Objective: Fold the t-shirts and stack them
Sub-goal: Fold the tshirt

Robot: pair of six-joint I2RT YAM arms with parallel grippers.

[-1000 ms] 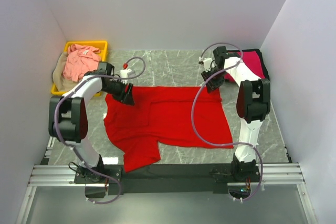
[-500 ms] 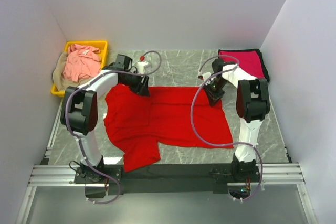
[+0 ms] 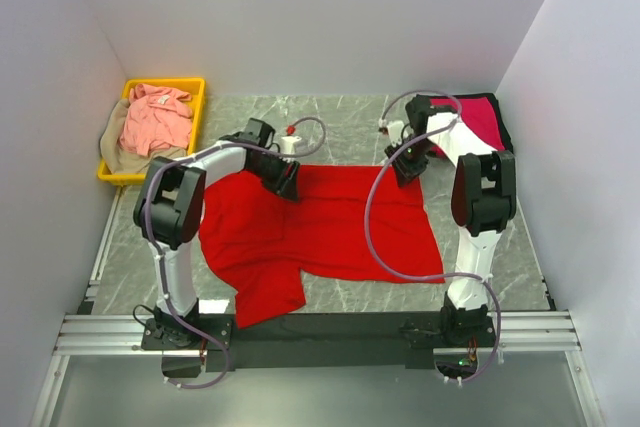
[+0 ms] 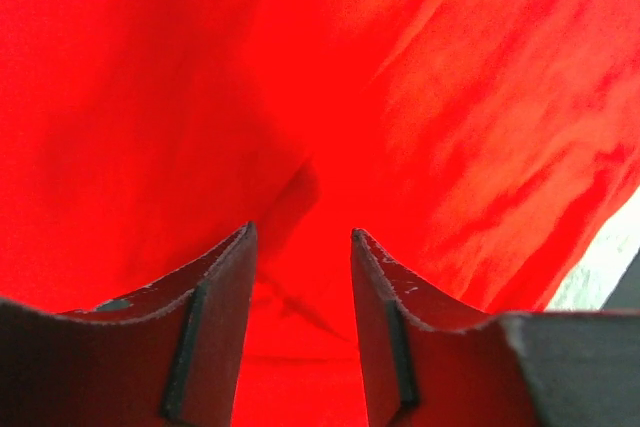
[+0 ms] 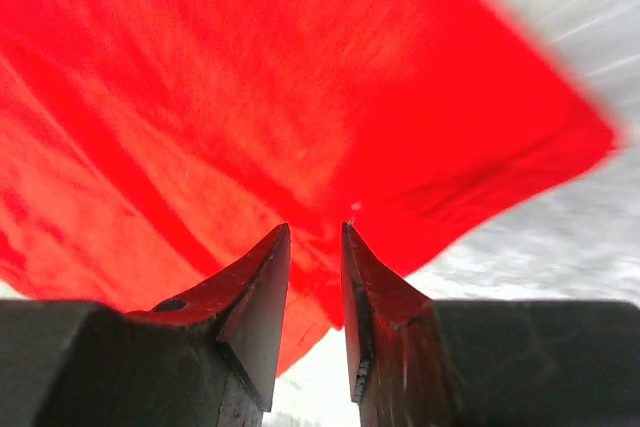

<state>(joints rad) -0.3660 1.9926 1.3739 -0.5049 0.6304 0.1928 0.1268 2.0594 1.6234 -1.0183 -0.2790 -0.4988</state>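
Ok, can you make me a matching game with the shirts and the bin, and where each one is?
Things:
1. red shirt
2. magenta shirt
3. pink shirt
4. yellow bin

Places:
a. far left corner of the table
b. spread flat in the middle
c. far right corner
d. piled on top in the bin

Pairs: 1-b, 2-c, 3-d, 4-a

Grey marbled stone-look table [image 3: 340,127], three items carried.
Bright red cloth t-shirt [image 3: 320,232] spread flat centrally; crimson-magenta folded t-shirt [image 3: 480,119] far right; yellow plastic bin [image 3: 196,87] far left.
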